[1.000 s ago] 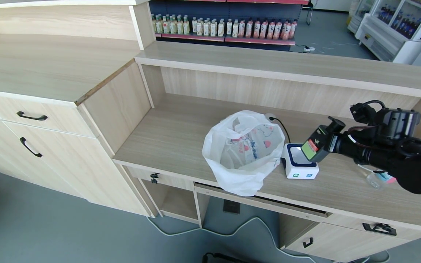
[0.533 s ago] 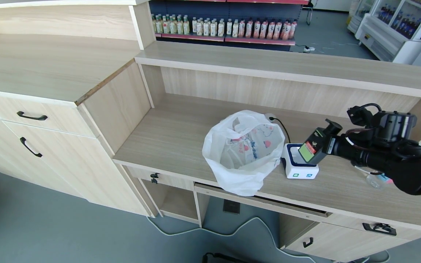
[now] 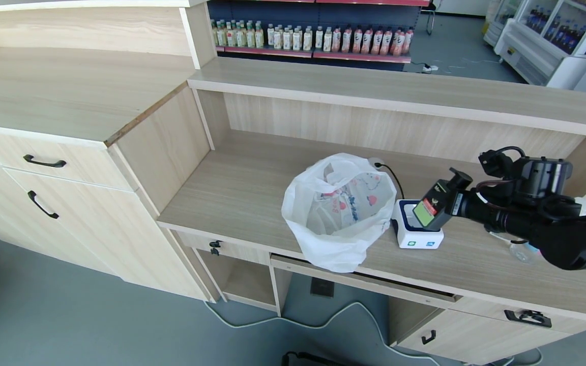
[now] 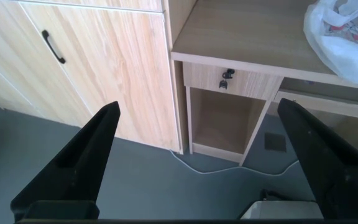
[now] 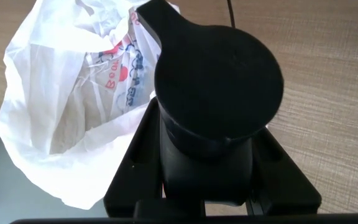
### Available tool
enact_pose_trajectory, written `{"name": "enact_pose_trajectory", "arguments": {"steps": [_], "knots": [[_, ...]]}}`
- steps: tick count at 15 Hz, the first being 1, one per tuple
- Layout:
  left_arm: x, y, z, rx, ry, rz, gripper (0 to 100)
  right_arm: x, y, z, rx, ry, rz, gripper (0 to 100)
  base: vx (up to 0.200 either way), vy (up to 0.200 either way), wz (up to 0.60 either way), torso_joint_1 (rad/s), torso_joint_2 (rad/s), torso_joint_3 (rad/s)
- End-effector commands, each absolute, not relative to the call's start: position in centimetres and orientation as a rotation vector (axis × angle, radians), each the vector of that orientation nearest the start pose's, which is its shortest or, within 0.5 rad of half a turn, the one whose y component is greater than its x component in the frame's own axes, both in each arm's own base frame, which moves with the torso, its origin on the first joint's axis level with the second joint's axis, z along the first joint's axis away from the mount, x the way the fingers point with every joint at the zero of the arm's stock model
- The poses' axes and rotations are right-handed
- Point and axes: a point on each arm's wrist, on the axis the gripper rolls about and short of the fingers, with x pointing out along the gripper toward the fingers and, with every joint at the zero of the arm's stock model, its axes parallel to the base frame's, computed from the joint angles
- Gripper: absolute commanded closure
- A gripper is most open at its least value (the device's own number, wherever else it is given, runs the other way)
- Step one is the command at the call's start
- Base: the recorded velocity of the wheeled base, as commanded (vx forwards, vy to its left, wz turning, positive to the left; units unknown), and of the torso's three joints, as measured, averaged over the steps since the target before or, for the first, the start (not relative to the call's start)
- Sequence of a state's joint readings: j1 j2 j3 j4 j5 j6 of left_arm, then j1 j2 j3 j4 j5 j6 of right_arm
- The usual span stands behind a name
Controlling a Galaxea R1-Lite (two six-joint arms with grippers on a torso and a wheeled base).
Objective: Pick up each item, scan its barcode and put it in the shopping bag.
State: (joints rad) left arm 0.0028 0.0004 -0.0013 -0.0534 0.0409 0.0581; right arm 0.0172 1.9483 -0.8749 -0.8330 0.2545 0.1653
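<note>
The right gripper [image 3: 450, 202] holds a small dark container [image 3: 431, 207] with a green and red label. Its jaws pinch the container at the end nearer the wrist. The container hangs tilted just above the white barcode scanner [image 3: 417, 235], with its labelled face turned outward and down toward the scanner's window.

The scanner stands on the wooden table [image 3: 252, 188], just beside the open white shopping bag [image 3: 339, 244]. The bag already holds printed packaging. A clear bottle [image 3: 523, 250] lies on the table near the right arm.

The left gripper [image 4: 197, 109] hangs raised beside the table over the grey floor, jaws spread wide and holding nothing.

The container looks rigid, small and probably light, with a smooth, perhaps slippery shell. A firm pinch across its sides should suit it, keeping the label and barcode uncovered. The bag is thin, soft film that will sag, so the container likely needs to be let go well inside the bag's mouth.
</note>
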Motion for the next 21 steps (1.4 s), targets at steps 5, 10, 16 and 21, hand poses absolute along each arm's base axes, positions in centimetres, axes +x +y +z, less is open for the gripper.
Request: {"name": "enact_pose_trajectory", "arguments": {"steps": [5, 10, 16, 21], "knots": [[-2.3, 0.1, 8.1, 0.057, -0.054, 0.048, 0, 36.8, 1.3, 14.2, 0.213, 0.245, 0.272, 100, 0.0, 0.0, 0.0, 0.0, 0.0, 0.0], [-2.3, 0.1, 8.1, 0.057, -0.052, 0.046, 0, 37.0, 1.4, 13.7, 0.216, 0.259, 0.291, 100, 0.0, 0.0, 0.0, 0.0, 0.0, 0.0], [-2.3, 0.1, 8.1, 0.057, -0.054, 0.048, 0, 31.4, 0.8, 19.5, 0.047, 0.201, 0.295, 100, 0.0, 0.0, 0.0, 0.0, 0.0, 0.0], [-2.3, 0.1, 8.1, 0.057, -0.054, 0.046, 0, 22.0, -7.2, 21.5, -0.56, 0.16, -0.007, 100, 0.0, 0.0, 0.0, 0.0, 0.0, 0.0]]}}
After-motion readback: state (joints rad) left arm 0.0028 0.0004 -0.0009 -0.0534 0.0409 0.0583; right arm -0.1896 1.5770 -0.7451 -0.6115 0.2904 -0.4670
